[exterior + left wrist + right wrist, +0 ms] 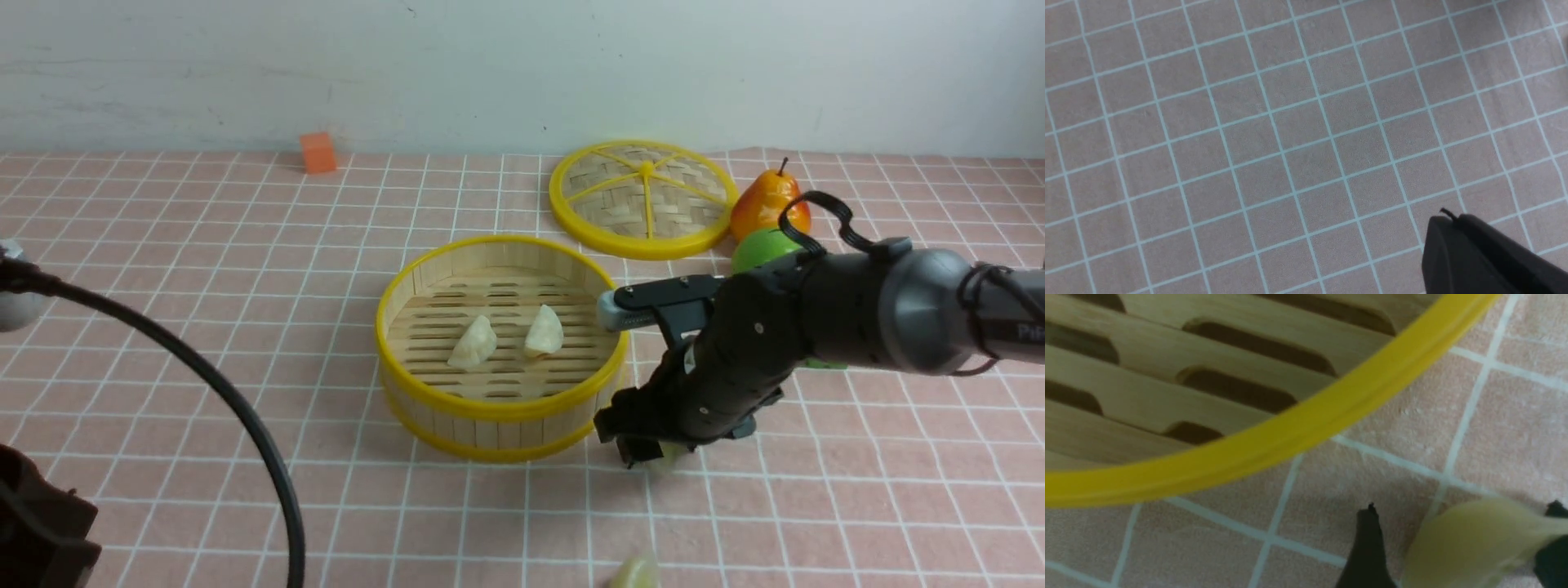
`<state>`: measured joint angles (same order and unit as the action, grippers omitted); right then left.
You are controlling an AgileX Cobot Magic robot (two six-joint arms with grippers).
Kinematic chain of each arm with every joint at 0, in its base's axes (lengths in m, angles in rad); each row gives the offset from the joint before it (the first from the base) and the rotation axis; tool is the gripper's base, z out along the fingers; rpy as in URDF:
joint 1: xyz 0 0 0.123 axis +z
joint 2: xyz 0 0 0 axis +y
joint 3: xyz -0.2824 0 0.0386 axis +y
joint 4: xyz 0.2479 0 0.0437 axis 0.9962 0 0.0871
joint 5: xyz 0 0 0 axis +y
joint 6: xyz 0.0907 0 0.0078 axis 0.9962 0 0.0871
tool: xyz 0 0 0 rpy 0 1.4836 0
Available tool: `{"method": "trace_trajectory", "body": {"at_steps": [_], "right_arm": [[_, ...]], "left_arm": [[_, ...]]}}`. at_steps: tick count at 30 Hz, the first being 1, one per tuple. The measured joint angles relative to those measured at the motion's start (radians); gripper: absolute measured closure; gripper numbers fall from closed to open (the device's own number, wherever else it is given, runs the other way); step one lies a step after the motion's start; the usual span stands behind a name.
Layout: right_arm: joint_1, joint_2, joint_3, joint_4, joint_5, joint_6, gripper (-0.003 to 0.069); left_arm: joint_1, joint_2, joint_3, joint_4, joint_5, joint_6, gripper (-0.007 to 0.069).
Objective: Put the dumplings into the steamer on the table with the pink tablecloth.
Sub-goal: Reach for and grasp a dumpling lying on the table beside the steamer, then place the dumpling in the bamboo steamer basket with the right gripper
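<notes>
Right gripper [1461, 508]: low, right of centre in the front view, just beside the steamer's [502, 408] outer wall; fingers [1367, 547] released and spread.
Dumpling at the gripper [1474, 543]: lay on the pink tablecloth [204, 286] between those fingers, with a gap visible on one side.
Left gripper [1447, 220]: lower right of its wrist view, over bare cloth; fingers clenched together on nothing.
Dumplings in the steamer: two, [473, 341] and [544, 331], side by side on the slatted floor, centre frame.
Fourth dumpling [637, 573]: on the cloth at the bottom edge, partly cut off.
Lid [641, 196]: flat, upper centre-right.
Pear [767, 200] and green fruit [763, 245]: just right of the lid.
Orange cube [317, 152]: upper left.
</notes>
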<state>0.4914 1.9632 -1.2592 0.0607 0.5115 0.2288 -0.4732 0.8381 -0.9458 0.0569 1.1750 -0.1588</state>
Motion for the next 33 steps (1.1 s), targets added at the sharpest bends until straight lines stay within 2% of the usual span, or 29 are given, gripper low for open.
{"method": "trace_trajectory", "body": {"at_steps": [1,4,5,12,14,16,19,25,33], "right_arm": [[0.000,0.002,-0.003,-0.001,0.000,0.000,0.0187],[0.000,0.005,-0.019,-0.003,0.026,-0.018,0.0336],[0.000,0.005,-0.029,-0.003,0.046,-0.031,0.0356],[0.002,-0.019,-0.191,-0.007,0.291,-0.159,0.0356],[0.015,-0.037,-0.295,0.010,0.379,-0.213,0.0358],[0.025,-0.039,-0.348,0.020,0.410,-0.243,0.0358],[0.062,-0.021,-0.516,0.063,0.473,-0.352,0.0358],[0.110,0.129,-0.718,0.109,0.460,-0.404,0.0358],[0.113,0.311,-0.777,0.109,0.455,-0.404,0.0363]], "left_arm": [[0.000,0.000,0.000,0.000,0.000,0.000,0.0638],[0.000,0.000,0.000,0.000,0.002,0.000,0.0638],[0.000,0.000,0.000,0.000,0.002,0.000,0.0638],[0.000,0.000,0.000,0.000,0.005,0.000,0.0638],[0.000,0.000,0.000,0.000,0.005,0.000,0.0638],[0.000,0.000,0.000,0.000,0.005,0.000,0.0638],[0.000,0.000,0.000,0.000,0.001,0.000,0.0638],[0.000,0.000,0.000,0.000,-0.002,0.000,0.0638],[0.000,0.000,0.000,0.005,-0.002,0.001,0.0638]]}}
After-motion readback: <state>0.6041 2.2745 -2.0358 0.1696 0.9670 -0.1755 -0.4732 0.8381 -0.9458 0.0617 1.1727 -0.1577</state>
